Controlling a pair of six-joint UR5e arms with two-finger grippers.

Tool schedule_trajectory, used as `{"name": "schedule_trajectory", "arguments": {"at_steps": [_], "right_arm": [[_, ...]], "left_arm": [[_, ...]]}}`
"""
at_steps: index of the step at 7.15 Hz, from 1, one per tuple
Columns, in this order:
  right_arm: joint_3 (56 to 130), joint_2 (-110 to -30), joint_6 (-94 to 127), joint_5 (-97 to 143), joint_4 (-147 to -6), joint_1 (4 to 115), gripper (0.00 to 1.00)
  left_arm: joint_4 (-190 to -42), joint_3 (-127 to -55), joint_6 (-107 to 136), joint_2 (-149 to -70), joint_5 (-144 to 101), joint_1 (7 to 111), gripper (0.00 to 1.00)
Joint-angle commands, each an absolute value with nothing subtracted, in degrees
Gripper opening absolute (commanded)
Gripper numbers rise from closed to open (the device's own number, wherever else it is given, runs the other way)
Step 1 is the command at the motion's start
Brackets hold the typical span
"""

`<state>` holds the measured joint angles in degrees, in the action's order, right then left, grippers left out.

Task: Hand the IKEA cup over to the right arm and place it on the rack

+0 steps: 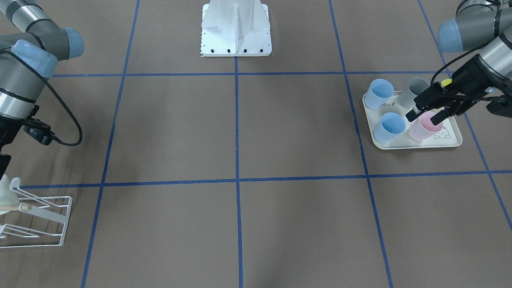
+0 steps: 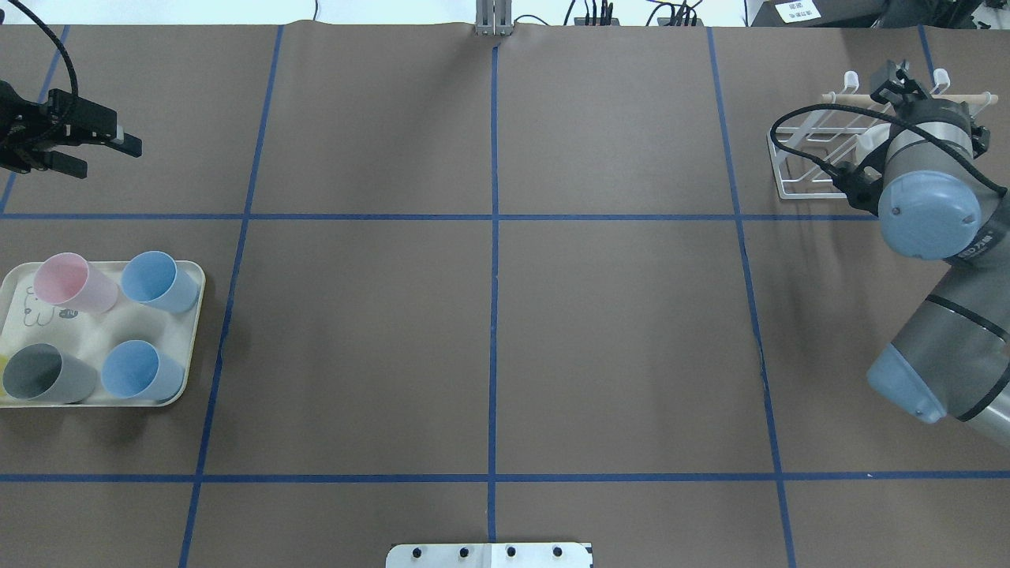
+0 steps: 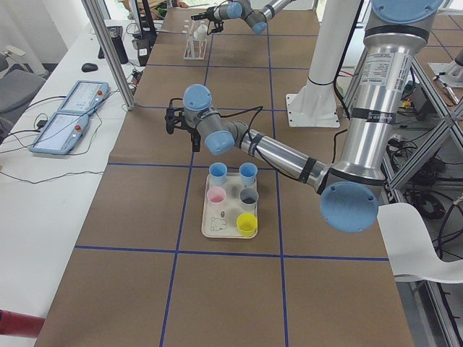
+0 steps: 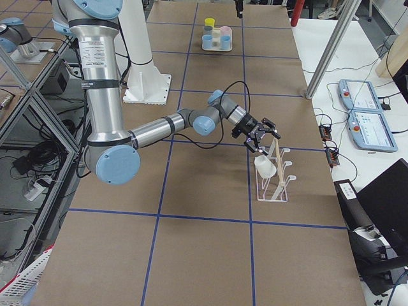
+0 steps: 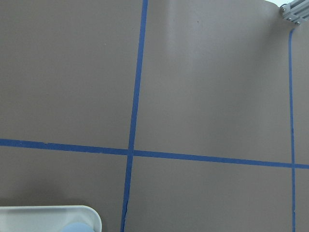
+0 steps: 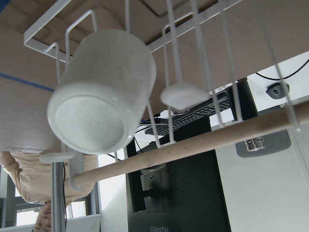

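A white cup (image 6: 101,92) hangs mouth-down on the white wire rack (image 1: 67,220), beside its wooden dowel (image 6: 203,140); it also shows in the exterior right view (image 4: 264,167). My right gripper (image 4: 264,131) is close by the rack's top, and it is open. My left gripper (image 1: 427,116) is open and empty, high above the bare table beyond the cream tray (image 2: 87,323). On the tray stand a pink cup (image 2: 71,282), two blue cups (image 2: 158,280), a grey cup (image 2: 43,375) and a yellow cup (image 3: 247,224).
The white arm mount plate (image 1: 236,40) sits at the table's middle on the robot's side. Blue tape lines (image 2: 493,237) divide the brown table into squares. Two control tablets (image 3: 69,116) lie on a side bench off the table.
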<state>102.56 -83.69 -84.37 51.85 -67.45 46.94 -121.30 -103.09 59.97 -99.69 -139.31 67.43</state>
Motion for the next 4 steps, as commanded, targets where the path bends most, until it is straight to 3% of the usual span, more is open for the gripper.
{"name": "schedule_trajectory", "arguments": {"at_steps": [1,4], "right_arm": [[106.16,-83.06,-73.39,58.85,-67.59,47.72,0.99],[109.24,-82.97,-36.34,74.82,-67.41,47.72,1.0]], "left_arm": [[-121.11,-102.83,54.79,-98.71,-139.31,68.81,1.0],[-112.01,-103.09,37.59,-96.87,-134.77,72.76,1.0]]}}
